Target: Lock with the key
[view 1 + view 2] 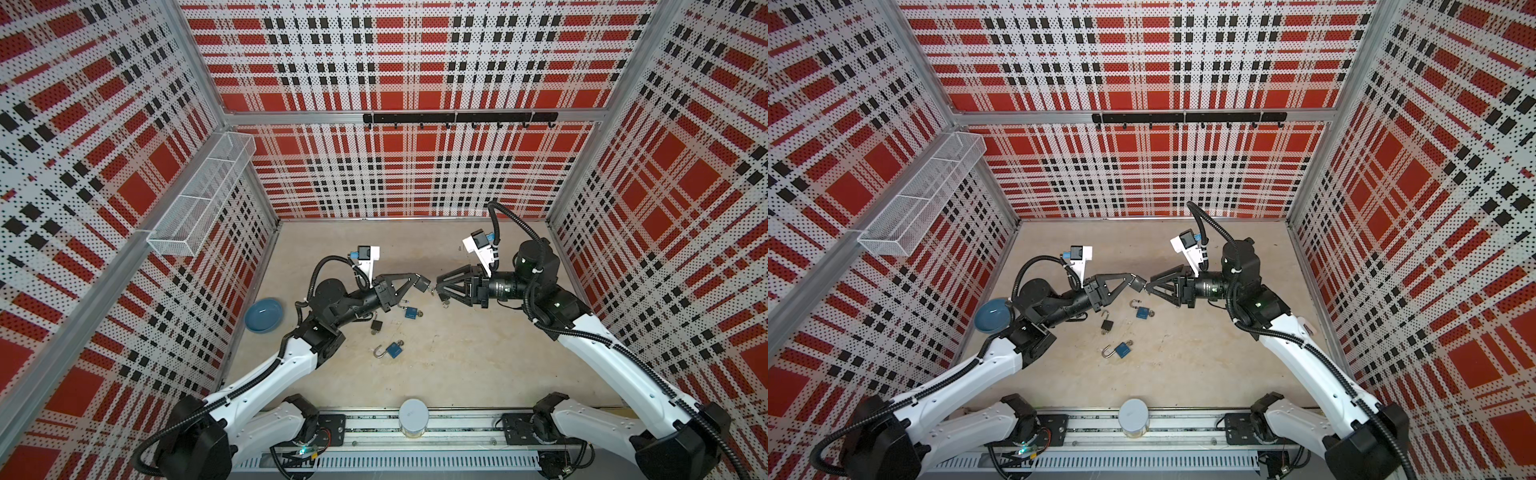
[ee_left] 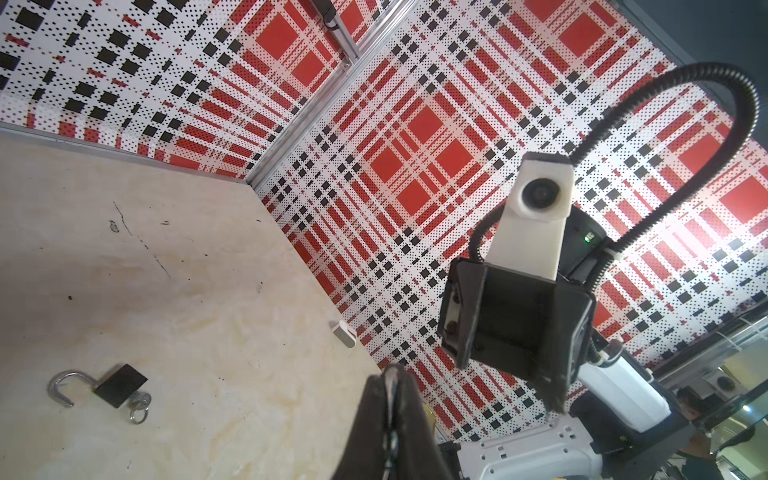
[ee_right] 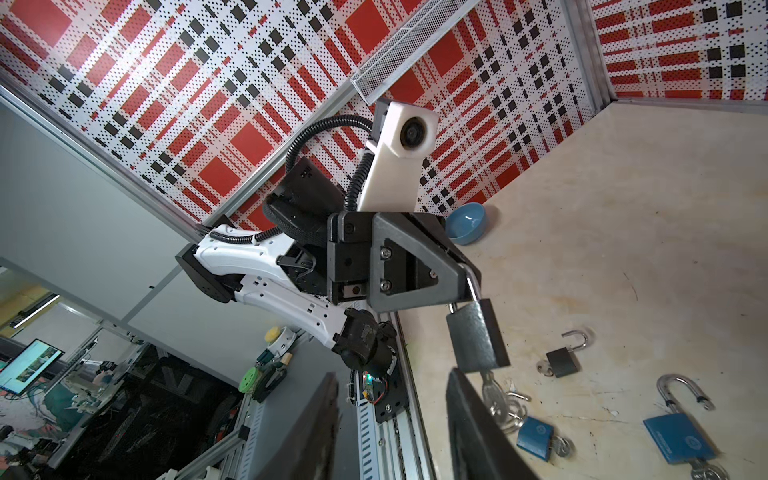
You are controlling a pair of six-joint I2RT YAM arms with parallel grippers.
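**Reporter:** What did the left gripper (image 1: 417, 279) have at that instant?

**Desk:** It was clenched on the shackle (image 3: 471, 286) of a dark padlock (image 3: 478, 336). The lock was held in the air above the middle of the tabletop (image 1: 478, 365), its body hanging below the jaws.

**Reporter:** And the key?

**Desk:** The key (image 3: 492, 388) sat in the bottom of that padlock, its ring dangling beneath. The right gripper (image 1: 437, 286) faced it from the opposite side, jaws parted and grasping nothing. In the right wrist view one finger stood just beside the key.

**Reporter:** So was the lock done?

**Desk:** Apparently not. The lock was up and the key was in. The turn looked outstanding, since neither gripper had hold of the key. Whether the shackle was pressed home could not be told, as the left jaws covered it.

**Reporter:** Anything else waiting?

**Desk:** Four more locks lay on the tabletop below. They were two loose dark padlocks (image 1: 376, 326), a blue padlock (image 1: 411, 312) near them, and a second blue padlock (image 1: 393, 350) closer to the robot's base. At least two had shackles swung open. By that showing, most of the job remained.
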